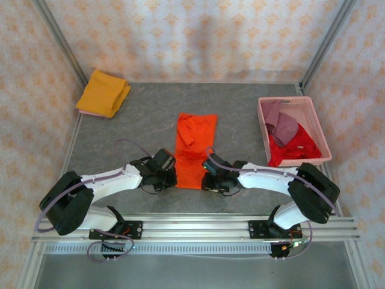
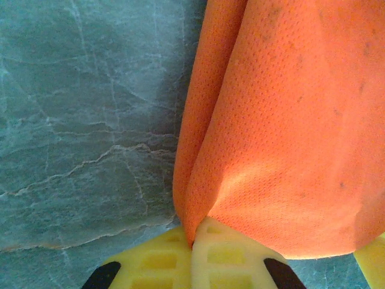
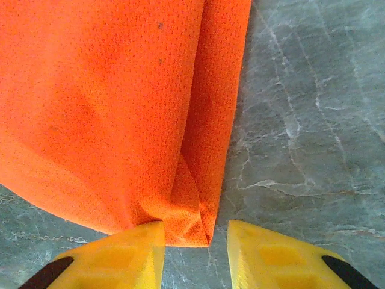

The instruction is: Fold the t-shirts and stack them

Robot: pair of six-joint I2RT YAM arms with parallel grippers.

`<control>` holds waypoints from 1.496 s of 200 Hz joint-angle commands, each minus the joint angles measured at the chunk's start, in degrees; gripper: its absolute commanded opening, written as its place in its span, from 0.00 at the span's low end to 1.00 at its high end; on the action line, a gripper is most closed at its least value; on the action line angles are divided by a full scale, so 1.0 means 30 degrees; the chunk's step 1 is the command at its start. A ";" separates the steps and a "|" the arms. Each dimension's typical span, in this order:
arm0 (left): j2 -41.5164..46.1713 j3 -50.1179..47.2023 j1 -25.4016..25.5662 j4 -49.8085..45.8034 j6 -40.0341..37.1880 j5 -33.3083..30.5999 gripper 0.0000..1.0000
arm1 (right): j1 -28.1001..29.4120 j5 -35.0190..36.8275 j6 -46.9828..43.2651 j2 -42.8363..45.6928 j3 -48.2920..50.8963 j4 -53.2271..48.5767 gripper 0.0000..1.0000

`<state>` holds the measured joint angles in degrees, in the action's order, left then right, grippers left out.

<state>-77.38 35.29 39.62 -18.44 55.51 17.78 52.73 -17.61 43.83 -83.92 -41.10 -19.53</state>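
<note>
Top external view had the pink basket [image 1: 263, 127] at the right edge of the desk [image 1: 138, 120], a red t-shirt [image 1: 296, 149] and a mauve t-shirt [image 1: 281, 123] heaped inside. An orange t-shirt [image 1: 195, 150] lay mid-desk, a yellow t-shirt [image 1: 103, 92] folded far left. The left end effector [image 2: 194, 236] was pinched tight on the orange t-shirt's near corner; the right end effector [image 3: 195, 229] stood partly open around the other corner, one finger touching cloth.

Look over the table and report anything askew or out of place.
Nothing is spilled or damaged. Two untidy spots: the red t-shirt hangs over the near left corner of the pink basket, and the orange t-shirt, folded into a long strip, has a rumpled flap bunched at its far left.
</note>
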 commanded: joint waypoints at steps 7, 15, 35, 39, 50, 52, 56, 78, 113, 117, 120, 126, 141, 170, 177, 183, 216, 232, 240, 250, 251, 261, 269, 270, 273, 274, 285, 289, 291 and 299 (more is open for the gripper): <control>0.0376 -0.0388 -0.0119 0.0194 0.0131 -0.0214 0.00 | 0.0147 0.0131 -0.0036 -0.0458 -0.0215 0.0325 0.33; 0.0369 -0.0423 -0.0132 0.0162 0.0131 -0.0214 0.00 | 0.0172 0.0070 0.0004 -0.0447 -0.0223 0.0435 0.33; 0.0365 -0.0455 -0.0115 0.0256 0.0182 -0.0186 0.00 | 0.0301 0.0040 0.0037 -0.0339 -0.0303 0.0584 0.30; 0.0376 -0.0469 -0.0117 0.0284 0.0189 -0.0196 0.00 | 0.0322 0.0039 0.0037 -0.0378 -0.0303 0.0562 0.29; 0.0349 -0.0483 -0.0121 0.0341 0.0190 -0.0214 0.00 | 0.0324 0.0082 0.0008 -0.0531 -0.0252 0.0559 0.28; 0.0346 -0.0483 -0.0127 0.0344 0.0190 -0.0214 0.00 | 0.0324 0.0093 0.0008 -0.0554 -0.0232 0.0562 0.27; 0.0311 -0.0483 -0.0111 0.0370 0.0190 -0.0192 0.00 | 0.0324 0.0095 0.0037 -0.0651 -0.0198 0.0592 0.27; 0.0321 -0.0491 -0.0110 0.0372 0.0190 -0.0155 0.00 | 0.0309 0.0037 0.0205 -0.1029 -0.0093 0.0671 0.26; 0.0510 -0.0571 -0.0115 0.0243 0.0189 -0.0214 0.00 | 0.0309 0.0178 0.0330 -0.1061 0.0077 0.0600 0.11; 0.0501 -0.0595 -0.0110 0.0256 0.0193 -0.0214 0.00 | 0.0310 0.0185 0.0330 -0.1020 0.0070 0.0567 0.07; 0.0529 -0.0600 -0.0132 0.0242 0.0190 -0.0229 0.00 | 0.0315 0.0211 0.0330 -0.1007 0.0077 0.0537 0.05; 0.0563 -0.0601 -0.0112 0.0257 0.0204 -0.0243 0.00 | 0.0320 0.0254 0.0330 -0.0898 0.0074 0.0477 0.00; 0.0697 -0.0601 -0.0110 0.0227 0.0233 -0.0242 0.00 | 0.0311 0.0516 0.0230 -0.0459 0.0076 0.0389 0.00; 0.1637 -0.0305 -0.0126 -0.1079 -0.0125 -0.0879 0.00 | 0.0323 0.1633 0.0041 0.1270 0.0077 -0.0141 0.00; 0.1981 -0.0060 -0.0126 -0.1827 -0.0414 -0.1226 0.00 | 0.0316 0.1916 -0.0045 0.1827 0.0046 -0.0370 0.00; 0.2232 0.0143 -0.0128 -0.2392 -0.0692 -0.1471 0.00 | 0.0318 0.2125 -0.0129 0.2245 0.0037 -0.0565 0.00; 0.3302 0.0718 -0.0110 -0.4492 -0.1343 -0.1459 0.00 | 0.0318 0.1523 -0.0281 0.4034 0.0185 -0.1591 0.00; 0.4254 0.0688 -0.0088 -0.5546 -0.1275 -0.1579 0.00 | 0.0585 0.1580 -0.0039 0.4784 0.0384 -0.2382 0.00; 0.4798 0.0761 -0.0051 -0.6121 -0.1246 -0.1636 0.00 | 0.0791 0.1647 0.0133 0.5242 0.0456 -0.2768 0.00; 0.5386 0.0888 -0.0022 -0.6802 -0.1211 -0.1613 0.00 | 0.1067 0.1649 0.0339 0.5927 0.0431 -0.3152 0.00; 0.5439 0.0920 -0.0022 -0.6876 -0.1214 -0.1617 0.00 | 0.1076 0.1650 0.0349 0.6008 0.0415 -0.3199 0.00; 0.5841 0.1178 0.0000 -0.7483 -0.1127 -0.1527 0.00 | 0.1252 0.1660 0.0425 0.6537 0.0215 -0.3564 0.00; 0.6035 0.1473 0.0035 -0.7895 -0.1068 -0.1477 0.00 | 0.1272 0.1663 0.0396 0.6917 -0.0029 -0.3739 0.00; 0.6057 0.1520 0.0036 -0.7935 -0.1069 -0.1475 0.00 | 0.1281 0.1657 0.0392 0.6942 -0.0049 -0.3771 0.00; 0.6090 0.1664 0.0062 -0.8051 -0.1066 -0.1474 0.00 | 0.1282 0.1691 0.0363 0.7045 -0.0143 -0.3846 0.00; 0.6113 0.1718 0.0064 -0.8072 -0.1068 -0.1474 0.00 | 0.1286 0.1714 0.0347 0.7094 -0.0179 -0.3869 0.00; 0.6111 0.2291 0.0096 -0.8451 -0.1140 -0.1625 0.00 | 0.1273 0.2222 0.0152 0.7329 -0.0645 -0.4052 0.00; 0.6040 0.2554 0.0096 -0.8535 -0.1184 -0.1760 0.00 | 0.1262 0.2400 -0.0002 0.7347 -0.0839 -0.4117 0.00; 0.5988 0.2678 0.0096 -0.8569 -0.1238 -0.1824 0.00 | 0.1239 0.2504 -0.0112 0.7326 -0.0965 -0.4130 0.00; 0.5715 0.3255 0.0096 -0.8691 -0.1424 -0.2081 0.00 | 0.1058 0.2668 -0.0578 0.7171 -0.1442 -0.4250 0.00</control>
<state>-59.59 40.73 39.77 -37.12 52.49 16.05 56.58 -14.17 44.27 -63.09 -41.65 -26.37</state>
